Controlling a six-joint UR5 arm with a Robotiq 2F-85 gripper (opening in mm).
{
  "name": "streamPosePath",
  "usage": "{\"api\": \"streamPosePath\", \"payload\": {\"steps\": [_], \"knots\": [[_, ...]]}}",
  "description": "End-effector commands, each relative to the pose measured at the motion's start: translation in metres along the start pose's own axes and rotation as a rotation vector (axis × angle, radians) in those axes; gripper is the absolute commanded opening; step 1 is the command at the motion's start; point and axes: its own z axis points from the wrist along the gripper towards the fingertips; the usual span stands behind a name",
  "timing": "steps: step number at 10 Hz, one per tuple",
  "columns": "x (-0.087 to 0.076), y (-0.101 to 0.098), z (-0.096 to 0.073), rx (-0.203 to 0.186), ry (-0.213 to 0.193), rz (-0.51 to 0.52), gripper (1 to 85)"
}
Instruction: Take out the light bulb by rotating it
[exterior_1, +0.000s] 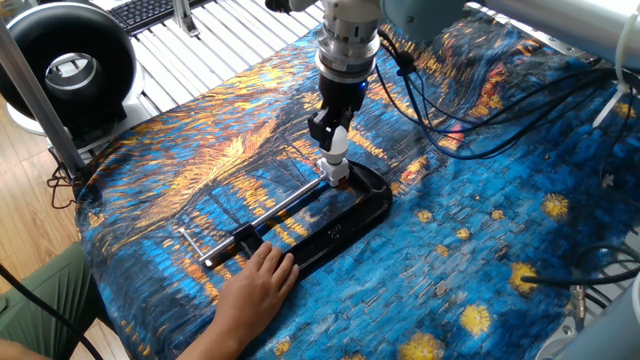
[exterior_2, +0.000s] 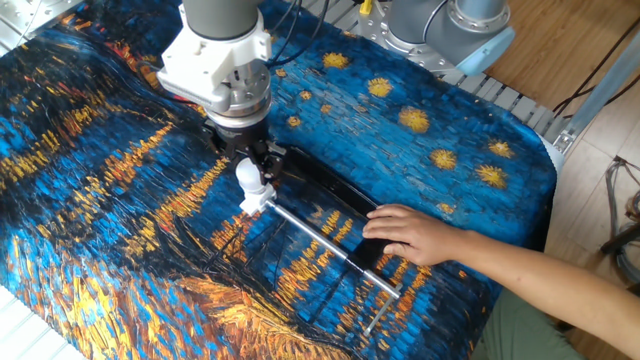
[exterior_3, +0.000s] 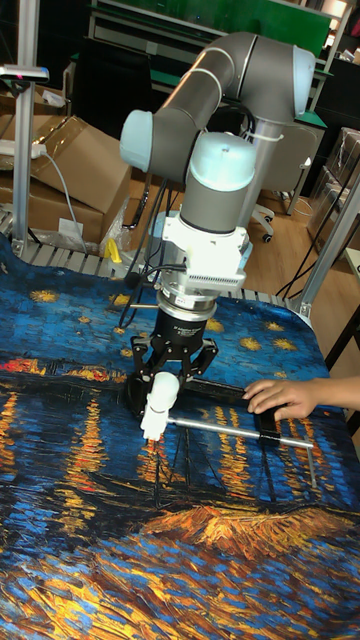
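Observation:
The light bulb (exterior_1: 337, 143) (exterior_2: 249, 177) (exterior_3: 161, 392) is a small white frosted globe standing upright on a white socket (exterior_2: 257, 203) that a black clamp (exterior_1: 340, 222) (exterior_2: 330, 195) holds at its end. My gripper (exterior_1: 331, 130) (exterior_2: 250, 166) (exterior_3: 170, 374) hangs straight down over the bulb, its black fingers closed on the globe from both sides. The bulb's screw base is hidden inside the socket.
A person's hand (exterior_1: 255, 290) (exterior_2: 410, 235) (exterior_3: 283, 397) presses on the clamp's other end, beside its silver screw rod (exterior_2: 320, 243). A blue and orange patterned cloth (exterior_1: 480, 220) covers the table. Black cables (exterior_1: 470, 110) trail behind the arm, and a black round fan (exterior_1: 68, 68) stands at the far left.

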Motion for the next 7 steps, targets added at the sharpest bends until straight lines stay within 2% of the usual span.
{"api": "streamPosePath", "payload": {"steps": [1,3,5,7], "knots": [[-0.003,0.007,0.003,0.032,-0.019,0.011,19.3],[-0.004,0.010,0.000,0.034,-0.031,-0.046,12.3],[-0.001,-0.001,-0.014,0.058,-0.033,-0.177,11.3],[-0.004,-0.005,-0.013,0.075,-0.056,-0.287,11.3]]}}
